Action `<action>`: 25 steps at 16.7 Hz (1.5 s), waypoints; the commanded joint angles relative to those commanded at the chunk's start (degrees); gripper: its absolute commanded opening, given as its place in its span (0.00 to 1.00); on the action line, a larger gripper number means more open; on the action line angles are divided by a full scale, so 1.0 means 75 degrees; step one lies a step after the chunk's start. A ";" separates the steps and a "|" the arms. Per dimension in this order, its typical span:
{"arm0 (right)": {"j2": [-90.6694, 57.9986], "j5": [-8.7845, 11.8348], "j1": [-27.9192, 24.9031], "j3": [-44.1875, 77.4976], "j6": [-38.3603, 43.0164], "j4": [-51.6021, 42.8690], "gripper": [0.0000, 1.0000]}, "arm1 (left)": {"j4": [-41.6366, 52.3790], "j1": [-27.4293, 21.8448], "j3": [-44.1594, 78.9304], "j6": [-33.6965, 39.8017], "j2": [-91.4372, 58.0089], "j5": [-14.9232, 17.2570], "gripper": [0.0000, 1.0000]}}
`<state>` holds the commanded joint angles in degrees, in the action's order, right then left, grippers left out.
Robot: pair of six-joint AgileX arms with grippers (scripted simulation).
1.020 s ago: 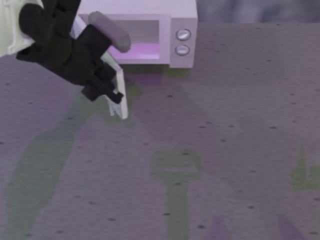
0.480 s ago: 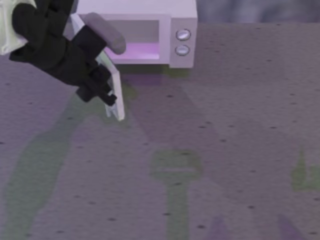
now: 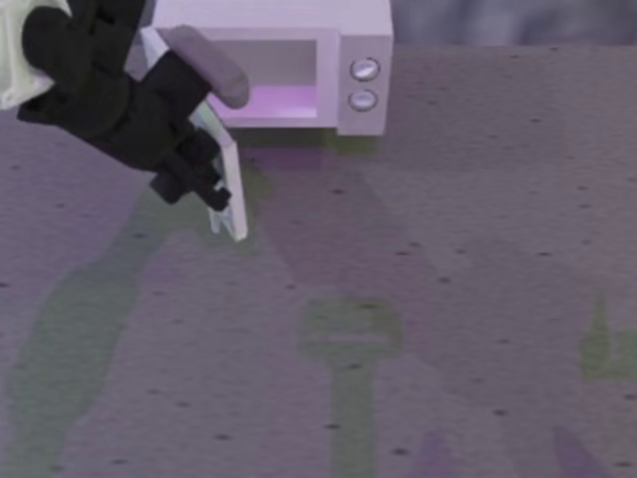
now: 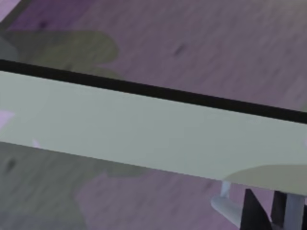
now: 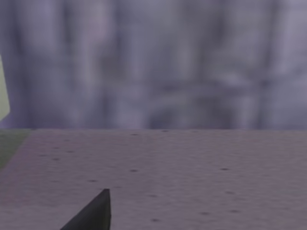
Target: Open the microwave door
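The white microwave (image 3: 299, 18) stands at the table's far edge, its pinkish interior (image 3: 284, 98) exposed. The microwave door (image 3: 233, 184) is swung out towards the front, roughly square to the oven front, hinged at the left. My left gripper (image 3: 204, 189) is at the door's free edge, shut on the pale handle strip (image 4: 224, 209). In the left wrist view the door (image 4: 144, 129) fills the middle as a broad pale band, and the dark fingers (image 4: 254, 215) clasp the handle. My right gripper (image 5: 96, 213) shows only as a dark tip in the right wrist view, over bare table.
Two round silver knobs (image 3: 364, 70) sit on the narrow panel at the oven's right. The speckled grey table (image 3: 448, 299) spreads in front of and to the right of the oven. A grey backdrop (image 5: 153, 62) rises behind the table.
Over the first half second the left gripper drew the door's free edge slightly leftward, widening the opening. Since then nothing has visibly moved.
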<state>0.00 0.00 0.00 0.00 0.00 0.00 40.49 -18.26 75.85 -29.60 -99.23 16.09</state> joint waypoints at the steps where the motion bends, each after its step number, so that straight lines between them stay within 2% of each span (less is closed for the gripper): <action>1: 0.0000 0.0000 0.0000 0.0000 0.0000 0.0000 1.00 | 0.0000 0.0000 0.0000 0.0000 0.0000 0.0000 0.00; 12: 0.0000 0.0000 0.0000 0.0000 0.0000 0.0000 1.00 | 0.0015 -0.0013 -0.0018 -0.0015 -0.0024 0.0033 0.00; 21: 0.0000 0.0000 0.0000 0.0000 0.0000 0.0000 1.00 | 0.0549 0.0608 0.0010 -0.1544 0.0035 0.0659 0.00; 25: 0.0000 0.0000 0.0000 0.0000 0.0000 0.0000 1.00 | 0.0575 0.0640 0.0009 -0.1621 0.0042 0.0695 0.00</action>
<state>0.00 0.00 0.00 0.00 0.00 0.00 44.80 -13.46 75.92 -41.76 -98.91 21.30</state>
